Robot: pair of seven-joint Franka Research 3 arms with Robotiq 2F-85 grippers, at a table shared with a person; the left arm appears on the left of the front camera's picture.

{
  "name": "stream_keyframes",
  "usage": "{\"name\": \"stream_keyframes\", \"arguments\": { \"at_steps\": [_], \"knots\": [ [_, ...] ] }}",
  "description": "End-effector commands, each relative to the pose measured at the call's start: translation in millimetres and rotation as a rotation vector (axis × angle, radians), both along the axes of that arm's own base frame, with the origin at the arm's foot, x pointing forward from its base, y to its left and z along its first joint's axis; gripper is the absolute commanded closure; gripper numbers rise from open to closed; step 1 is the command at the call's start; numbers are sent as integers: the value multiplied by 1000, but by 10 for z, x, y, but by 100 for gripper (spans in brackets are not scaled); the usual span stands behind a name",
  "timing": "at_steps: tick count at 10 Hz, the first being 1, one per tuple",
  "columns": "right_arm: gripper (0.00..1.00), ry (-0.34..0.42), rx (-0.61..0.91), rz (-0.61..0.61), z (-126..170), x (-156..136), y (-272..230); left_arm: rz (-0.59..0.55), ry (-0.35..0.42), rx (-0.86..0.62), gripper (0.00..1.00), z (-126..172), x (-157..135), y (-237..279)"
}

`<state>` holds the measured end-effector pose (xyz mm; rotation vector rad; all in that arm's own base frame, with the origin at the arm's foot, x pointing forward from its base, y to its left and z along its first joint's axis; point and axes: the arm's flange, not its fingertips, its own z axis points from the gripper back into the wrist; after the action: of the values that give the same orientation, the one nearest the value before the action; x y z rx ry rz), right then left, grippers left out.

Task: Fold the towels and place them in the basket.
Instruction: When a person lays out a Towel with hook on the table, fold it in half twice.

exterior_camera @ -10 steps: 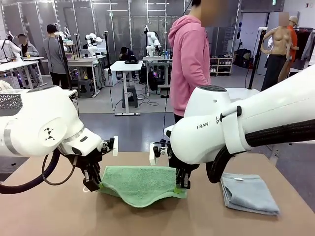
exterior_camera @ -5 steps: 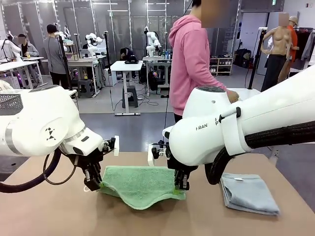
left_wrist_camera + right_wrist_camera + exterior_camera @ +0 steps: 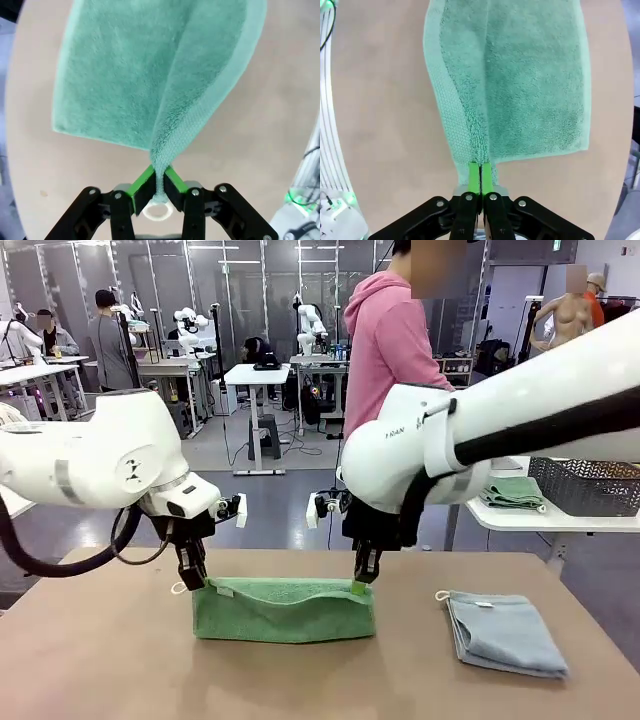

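Front view: the left gripper [image 3: 190, 576] and the right gripper [image 3: 366, 574] are each pinching an upper corner of the green towel [image 3: 285, 610], at the centre of the frame. A second ago the towel was sagging low over the table [image 3: 100, 670]. Now both arms are holding it higher, so it is hanging slack between them with its lower edge touching the tabletop — which suggests the lift for the fold is under way. The blue-grey towel [image 3: 505, 633] is lying folded at lower right, well apart from the green one. At the right edge, the wire-mesh basket [image 3: 587, 485] is sitting on a white side table [image 3: 500, 515], with another folded green cloth [image 3: 514, 492] just beside it. A person in a pink hoodie [image 3: 385, 340] is standing behind.

Left wrist view: the green pads [image 3: 145, 180] are clamping the towel corner at bottom centre, with its white loop [image 3: 158, 211] poking out below them — the cloth is fanning out toward the top.

Right wrist view: the pads [image 3: 474, 176] are pressing tightly on the other corner. Neither towel is in the basket yet.
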<state>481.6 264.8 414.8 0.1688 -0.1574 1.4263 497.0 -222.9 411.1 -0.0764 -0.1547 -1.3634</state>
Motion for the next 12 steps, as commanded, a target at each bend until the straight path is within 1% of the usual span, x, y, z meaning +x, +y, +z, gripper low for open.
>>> {"name": "stream_keyframes", "arguments": {
  "at_steps": [1,2,3,5,6,8,10,11,12],
  "knots": [
    [99,82,23,-12,-47,357,47,-23,45,38,90,-22,364,-85],
    [99,77,32,-9,-73,476,48,-17,52,51,90,-42,493,-92],
    [99,80,15,-25,-108,596,43,-11,38,46,90,-70,616,-99],
    [99,106,-20,-34,-194,845,9,6,23,36,90,-94,850,-75],
    [99,97,-27,-38,-237,962,-13,7,19,39,90,-109,953,-75],
    [99,66,-41,-47,-364,1223,-71,-1,40,51,90,-164,1159,-59],
    [99,77,-31,-36,-458,1391,-47,8,66,74,90,-270,1309,-103],
    [99,72,-33,-35,-504,1456,-28,20,64,81,90,-312,1345,-124],
    [99,61,-22,-31,-523,1551,0,44,44,96,90,-350,1415,-122]
  ]
}}
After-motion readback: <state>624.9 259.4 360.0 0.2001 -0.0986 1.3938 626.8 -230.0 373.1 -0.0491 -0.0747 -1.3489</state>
